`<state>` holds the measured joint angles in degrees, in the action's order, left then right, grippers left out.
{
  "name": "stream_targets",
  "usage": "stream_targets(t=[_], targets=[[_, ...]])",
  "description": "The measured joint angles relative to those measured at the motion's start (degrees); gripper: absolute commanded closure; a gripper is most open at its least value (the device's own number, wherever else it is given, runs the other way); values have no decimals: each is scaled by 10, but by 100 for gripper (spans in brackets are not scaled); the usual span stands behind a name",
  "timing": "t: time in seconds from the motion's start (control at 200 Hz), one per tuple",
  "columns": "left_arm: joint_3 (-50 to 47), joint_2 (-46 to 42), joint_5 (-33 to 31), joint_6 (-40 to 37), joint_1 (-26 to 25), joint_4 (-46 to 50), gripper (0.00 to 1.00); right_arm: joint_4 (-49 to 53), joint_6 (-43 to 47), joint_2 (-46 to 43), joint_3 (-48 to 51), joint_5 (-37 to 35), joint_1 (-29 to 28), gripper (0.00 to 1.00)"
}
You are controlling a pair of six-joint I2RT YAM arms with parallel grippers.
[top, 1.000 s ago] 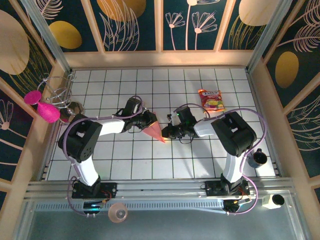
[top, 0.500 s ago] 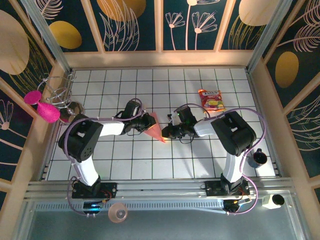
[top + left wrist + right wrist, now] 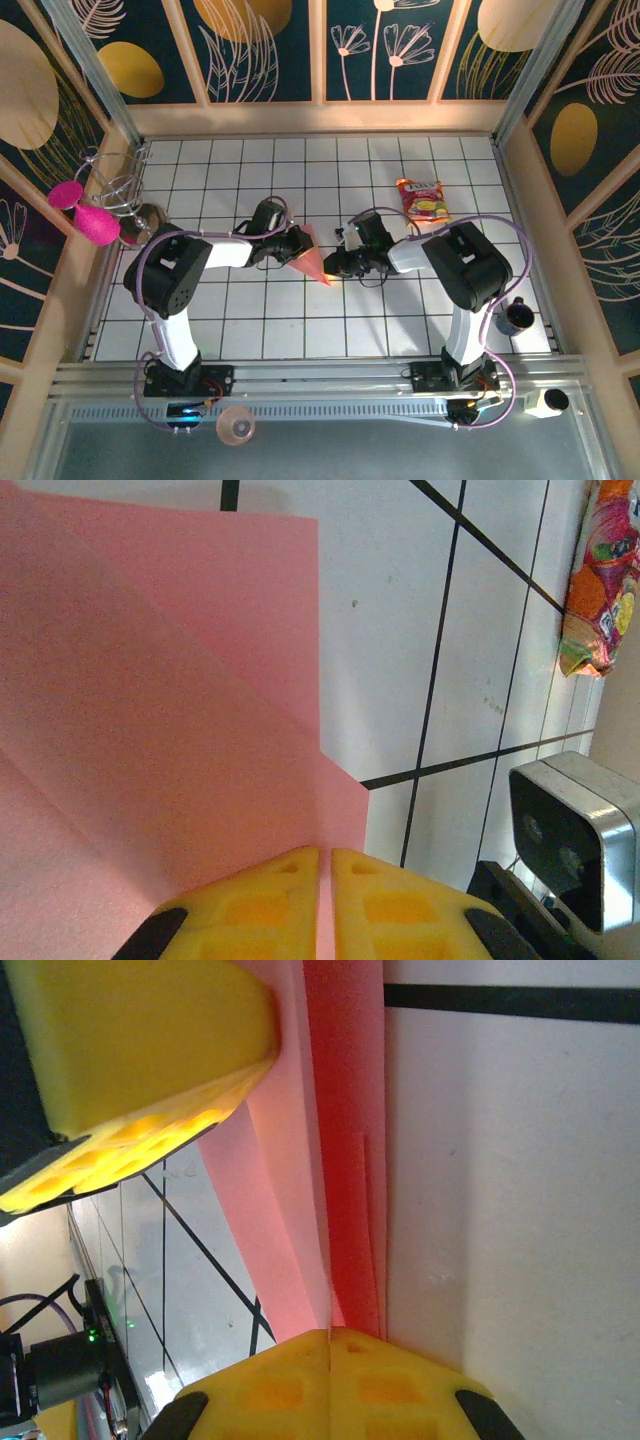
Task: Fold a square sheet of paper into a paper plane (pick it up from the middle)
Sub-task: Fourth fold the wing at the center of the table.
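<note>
- Tabletop (image 3: pixel 250 320), top external view: the pink paper (image 3: pixel 310 262) lay near the middle of the tiled surface as a narrow folded wedge, with its sharp tip pointing toward the near edge.
- My left gripper (image 3: pixel 294 249) met the wedge from the left and my right gripper (image 3: pixel 334 267) met it from the right. Both were touching the paper, one on each side.
- A red-and-yellow snack packet (image 3: pixel 423 200) lay farther back and to the right, well apart from the paper. Two magenta discs (image 3: pixel 82 210) sat at the left wall and a dark cup (image 3: pixel 515 316) by the right wall.
- From this height I could not tell how my fingers stood.
- Left wrist view: my two yellow fingers (image 3: pixel 245 905) were slightly apart with a thin sliver of pink between them, so the left side was not clamped on the paper's edge.
- The sheet spread away from them in overlapping layers, with a crease running diagonally. The snack packet sat at the upper right corner, and a silver-cased block (image 3: pixel 575 845) sat low on the right.
- Right wrist view: my yellow fingers (image 3: pixel 280 1390) were closed tight on the end of a long folded strip of the paper, which was darker pink along its ridge.
- A yellow pad (image 3: pixel 130 1050) of my left gripper lay against the paper at the upper left.
</note>
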<state>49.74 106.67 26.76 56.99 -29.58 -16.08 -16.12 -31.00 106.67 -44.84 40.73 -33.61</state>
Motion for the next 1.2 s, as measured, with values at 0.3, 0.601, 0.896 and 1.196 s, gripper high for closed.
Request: stream_targets(t=[0.3, 0.601, 0.896, 1.196], targets=[[5, 5, 0, 0, 0, 0, 89, 0, -13, -12, 0, 12, 1, 73], [9, 8, 0, 0, 0, 0, 89, 42, -19, -82, 3, -34, 3, 71], [9, 8, 0, 0, 0, -2, 89, 77, -2, -94, -17, -54, -12, 83], [9, 8, 0, 0, 0, -2, 89, 83, 5, -64, -27, -56, -39, 85]])
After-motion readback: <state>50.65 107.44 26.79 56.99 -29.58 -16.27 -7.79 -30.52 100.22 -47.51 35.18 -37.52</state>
